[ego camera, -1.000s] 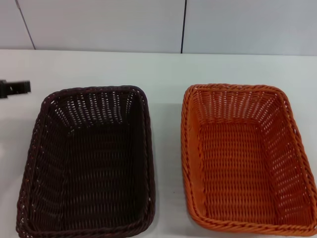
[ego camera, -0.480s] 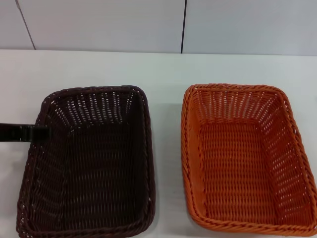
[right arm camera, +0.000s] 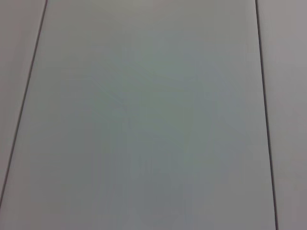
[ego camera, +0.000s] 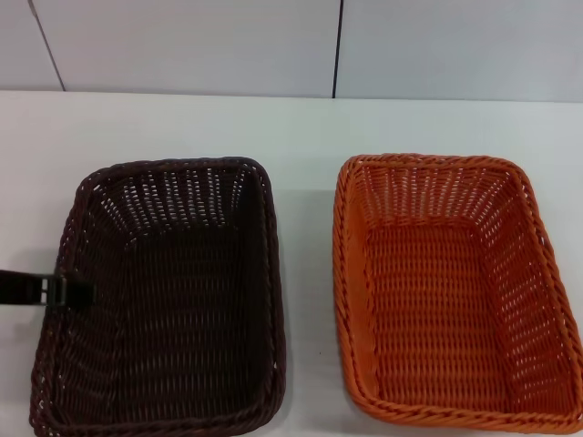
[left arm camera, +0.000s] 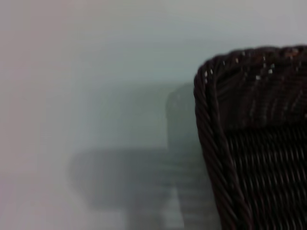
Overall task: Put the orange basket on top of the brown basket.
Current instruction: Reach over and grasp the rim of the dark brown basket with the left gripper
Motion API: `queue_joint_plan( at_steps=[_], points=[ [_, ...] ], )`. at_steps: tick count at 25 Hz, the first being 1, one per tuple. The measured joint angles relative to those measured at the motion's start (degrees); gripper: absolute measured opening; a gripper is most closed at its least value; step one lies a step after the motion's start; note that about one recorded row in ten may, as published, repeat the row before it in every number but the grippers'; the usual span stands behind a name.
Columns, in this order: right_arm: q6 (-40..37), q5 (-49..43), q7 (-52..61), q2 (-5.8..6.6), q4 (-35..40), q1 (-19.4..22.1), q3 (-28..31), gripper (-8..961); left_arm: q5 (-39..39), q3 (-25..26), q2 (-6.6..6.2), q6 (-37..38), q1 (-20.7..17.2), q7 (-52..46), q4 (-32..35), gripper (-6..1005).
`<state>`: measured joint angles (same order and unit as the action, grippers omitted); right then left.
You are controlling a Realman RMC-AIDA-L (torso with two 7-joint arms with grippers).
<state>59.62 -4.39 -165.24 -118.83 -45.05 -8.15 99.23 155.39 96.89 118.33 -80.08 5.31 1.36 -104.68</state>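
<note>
Brown rect. woven wicker basket [ego camera: 164, 296] on white table [ego camera: 301, 137], orange rect. woven basket [ego camera: 451, 287] beside it, apart. Left gripper [ego camera: 64, 289] at brown basket's left rim; finger state can't tell. Left wrist: brown rim corner [left arm camera: 211, 96]. Right wrist: blank panel only.

Table: we see a white top [ego camera: 310, 127], plain and smooth.
Wall: behind it, pale grey panels [ego camera: 182, 45] with dark seams [ego camera: 338, 45].
</note>
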Motion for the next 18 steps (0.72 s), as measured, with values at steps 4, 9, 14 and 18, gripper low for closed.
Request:
queue_joint_plan(
  at_steps=[4, 9, 14, 18],
  points=[
    [0.05, -0.05, 0.0, 0.0, 0.08, -0.2, 0.28, 514, 0.19, -2.23, 0.0, 0.17, -0.55, -1.61, 0.67, 746],
    [0.38, -0.08, 0.0, 0.0, 0.08, -0.2, 0.37, 514, 1.26, -5.67, -0.12, 0.62, -1.0, -2.64, 0.19, 746],
    [1.15, -0.1, 0.0, -0.02, 0.12, 0.18, 0.37, 514, 5.45, -9.37, 0.03, 0.65, -1.03, -3.28, -0.62, 745],
    [1.24, -0.1, 0.0, -0.06, 0.14, 0.36, 0.36, 514, 5.9, -9.83, 0.04, 0.7, -1.04, -3.58, -1.78, 588]
  ],
)
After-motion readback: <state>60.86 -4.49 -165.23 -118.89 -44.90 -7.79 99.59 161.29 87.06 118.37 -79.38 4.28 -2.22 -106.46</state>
